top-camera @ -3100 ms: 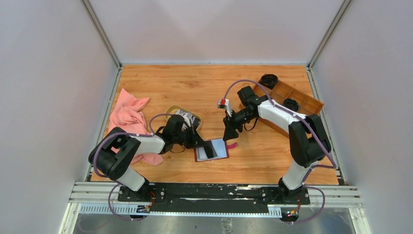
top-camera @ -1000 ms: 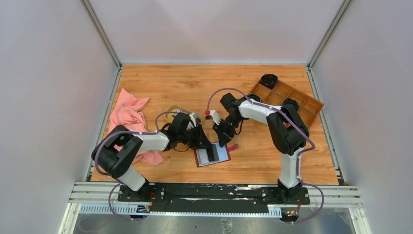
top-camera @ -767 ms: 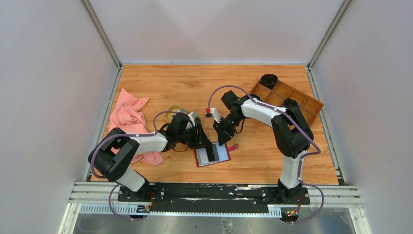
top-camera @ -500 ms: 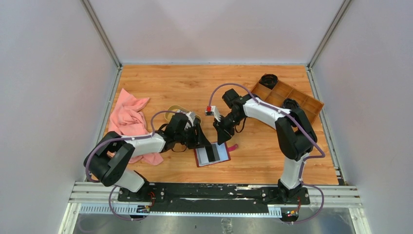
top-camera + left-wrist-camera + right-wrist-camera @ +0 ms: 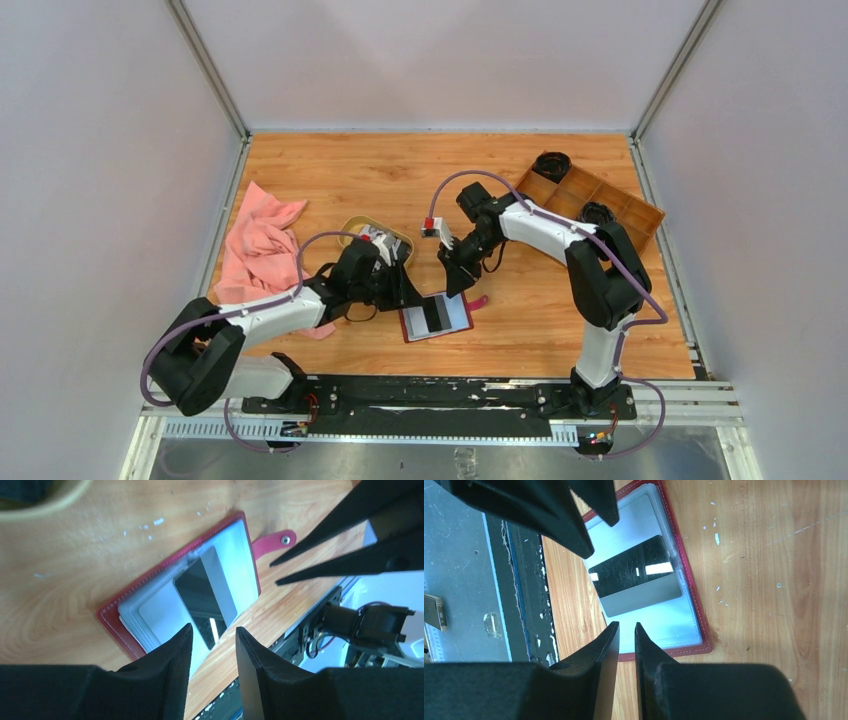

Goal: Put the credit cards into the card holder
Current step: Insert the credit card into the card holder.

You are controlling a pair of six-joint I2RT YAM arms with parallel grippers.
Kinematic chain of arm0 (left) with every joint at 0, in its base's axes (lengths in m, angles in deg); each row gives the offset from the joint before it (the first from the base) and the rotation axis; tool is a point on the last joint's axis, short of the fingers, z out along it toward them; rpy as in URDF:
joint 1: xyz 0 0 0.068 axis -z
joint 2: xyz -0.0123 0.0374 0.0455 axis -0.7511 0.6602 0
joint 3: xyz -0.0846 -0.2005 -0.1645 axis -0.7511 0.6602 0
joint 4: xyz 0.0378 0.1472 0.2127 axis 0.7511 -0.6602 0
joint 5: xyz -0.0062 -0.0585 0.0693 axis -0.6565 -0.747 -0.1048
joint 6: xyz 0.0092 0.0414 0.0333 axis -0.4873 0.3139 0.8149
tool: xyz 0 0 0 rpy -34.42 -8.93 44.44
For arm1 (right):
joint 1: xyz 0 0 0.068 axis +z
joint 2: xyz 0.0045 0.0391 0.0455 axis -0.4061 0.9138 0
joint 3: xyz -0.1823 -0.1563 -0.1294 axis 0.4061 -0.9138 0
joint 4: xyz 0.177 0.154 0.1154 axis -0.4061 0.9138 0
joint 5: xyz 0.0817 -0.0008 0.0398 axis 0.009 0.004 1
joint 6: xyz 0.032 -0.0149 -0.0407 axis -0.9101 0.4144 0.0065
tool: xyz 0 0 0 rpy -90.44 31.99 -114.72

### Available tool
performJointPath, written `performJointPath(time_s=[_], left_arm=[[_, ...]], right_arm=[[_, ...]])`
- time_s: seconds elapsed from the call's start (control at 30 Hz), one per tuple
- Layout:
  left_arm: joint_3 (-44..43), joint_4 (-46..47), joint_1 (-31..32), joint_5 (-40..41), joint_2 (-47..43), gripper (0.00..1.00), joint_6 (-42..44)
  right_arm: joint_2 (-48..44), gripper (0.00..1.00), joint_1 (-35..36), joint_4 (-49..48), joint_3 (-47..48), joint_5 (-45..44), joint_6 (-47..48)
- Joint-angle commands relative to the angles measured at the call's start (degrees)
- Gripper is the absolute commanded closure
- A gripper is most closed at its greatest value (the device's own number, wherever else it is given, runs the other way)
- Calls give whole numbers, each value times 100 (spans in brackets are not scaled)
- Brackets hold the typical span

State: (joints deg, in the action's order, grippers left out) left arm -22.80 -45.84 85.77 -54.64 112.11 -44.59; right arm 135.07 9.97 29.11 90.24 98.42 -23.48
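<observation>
**Red leather holder lies open with one card across it**

Dark red leather folding card holder (image 5: 436, 316) lies spread open on the wooden tabletop (image 5: 400, 170), close to the front edge and between the two arms. Its snap tab (image 5: 272, 541) sticks out on the right arm's side. A glossy black credit card with a pale grey band (image 5: 636, 575) rests at a slant across the grey pockets. From here I cannot tell whether any edge of it is tucked into a pocket.

The left arm (image 5: 280, 312) reaches in low. The left jaws hang over the holder's left side, a little apart, with nothing between them. The right arm (image 5: 545, 228) bends down from the far side. The right jaws point at the holder's edge near the tab, only a sliver apart and also empty. Neither pair touches the leather.

A crumpled pink cloth (image 5: 262, 250) sits on the left, beside the left arm. An oval tan dish (image 5: 347, 226) lies just behind that arm's wrist and is partly hidden by it. A brown wooden compartment tray (image 5: 580, 190) stands at the far right corner, well apart from the holder.
</observation>
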Motion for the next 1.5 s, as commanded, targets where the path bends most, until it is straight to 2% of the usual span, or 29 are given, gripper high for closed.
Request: performJointPath(time_s=[0.0, 0.37, 0.53, 0.8, 1.47], left_arm=[[182, -150, 315, 225, -154, 61, -170], [276, -152, 563, 438, -43, 89, -168], [276, -154, 589, 492, 183, 94, -74], [221, -156, 629, 542, 591, 96, 84], [-237, -143, 730, 534, 1179, 96, 110]], right_arm=[[84, 79, -60, 169, 58, -115, -6], [72, 88, -59, 485, -46, -1181, 674], [326, 91, -49, 603, -47, -1462, 764], [697, 92, 17, 721, 62, -1574, 720], [793, 91, 75, 746, 102, -1434, 659]])
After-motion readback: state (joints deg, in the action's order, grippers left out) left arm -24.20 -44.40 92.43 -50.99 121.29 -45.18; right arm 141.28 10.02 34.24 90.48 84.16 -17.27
